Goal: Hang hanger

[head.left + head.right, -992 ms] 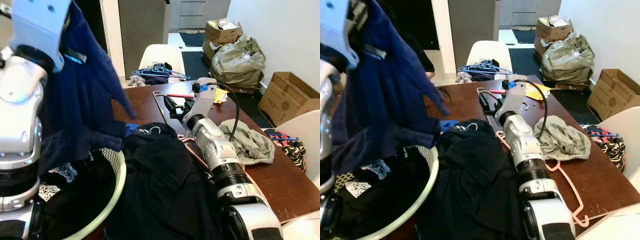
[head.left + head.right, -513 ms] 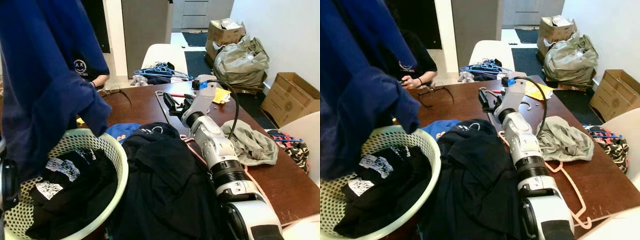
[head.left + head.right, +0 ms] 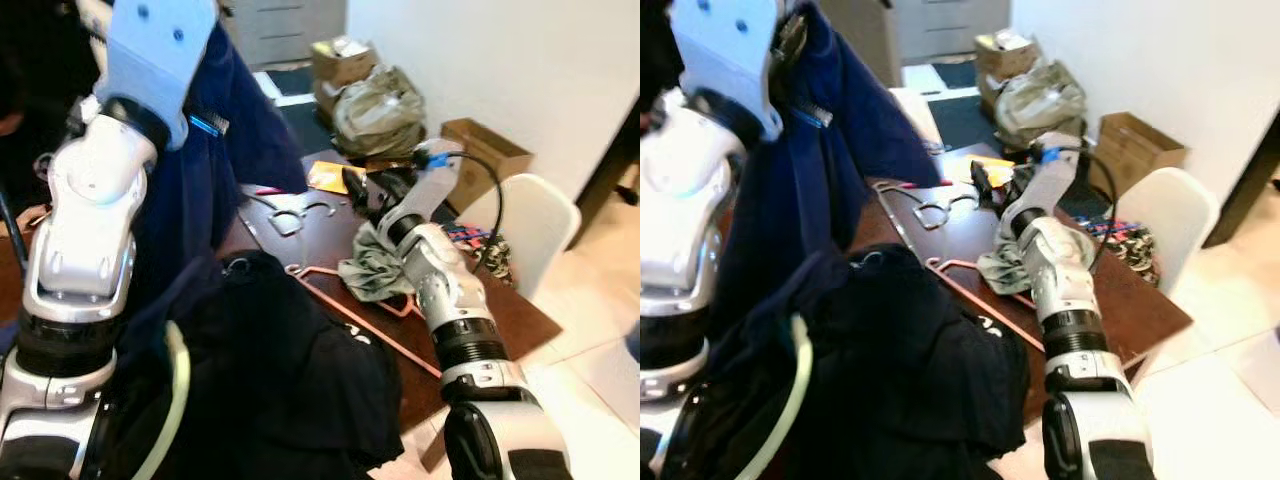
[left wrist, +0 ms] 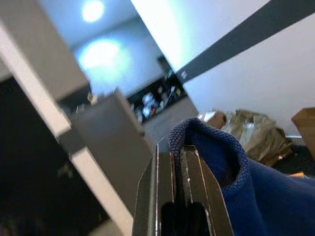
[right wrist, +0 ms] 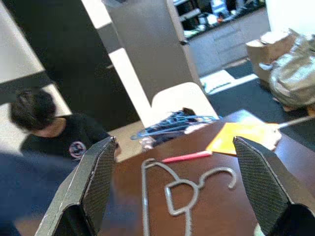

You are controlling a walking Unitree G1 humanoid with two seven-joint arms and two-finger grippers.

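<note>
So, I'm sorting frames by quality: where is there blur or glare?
Left wrist view: background soft, ceiling lights bloom, yet the left gripper and blue garment are fairly sharp. Right wrist view: mild blur, grey hanger readable. Eye views: slightly smeared, white wall bright.

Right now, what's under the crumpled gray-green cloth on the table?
A pink hanger pokes out from under the cloth onto the brown table. The hanger's far end is hidden beneath the cloth.
</note>
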